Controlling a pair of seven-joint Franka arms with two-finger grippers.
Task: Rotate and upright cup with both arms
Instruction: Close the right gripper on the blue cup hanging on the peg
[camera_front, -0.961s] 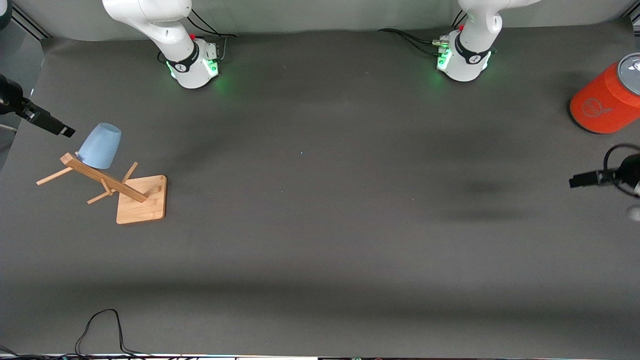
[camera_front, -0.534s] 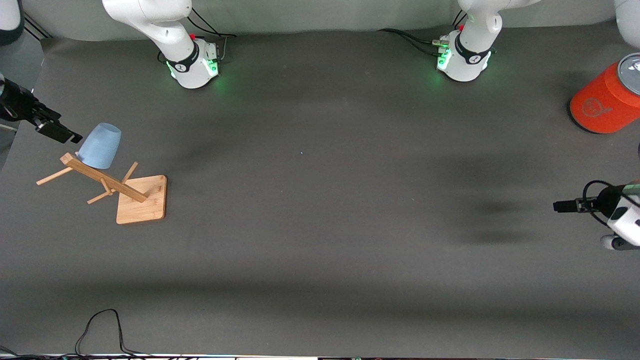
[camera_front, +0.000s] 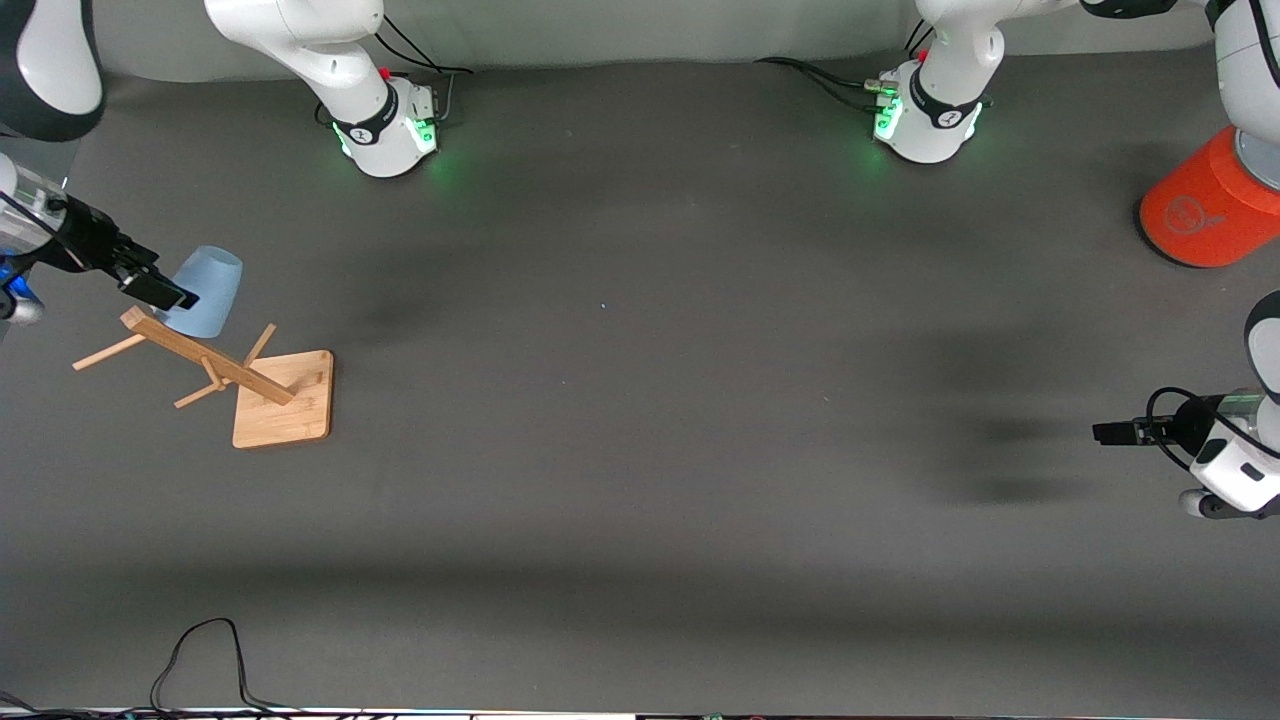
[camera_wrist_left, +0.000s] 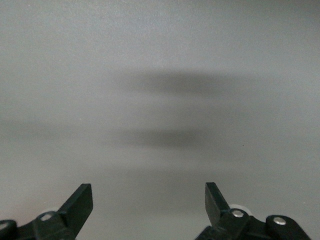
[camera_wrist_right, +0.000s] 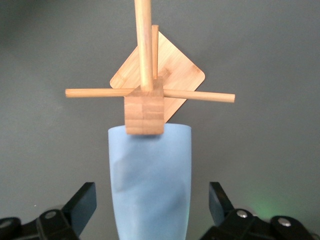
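Toward the right arm's end of the dark grey table mat (camera_front: 640, 450), a light wooden peg rack on a square base (camera_front: 282, 398) — and toward the left arm's end, a large orange cylinder (camera_front: 1205, 210) — with a black cable (camera_front: 200, 655) looping at the mat's near edge.

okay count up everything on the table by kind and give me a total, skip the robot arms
Pale blue cup: 1
Wooden peg stand: 1
Orange cylinder: 1
Black cable: 1
Total: 4
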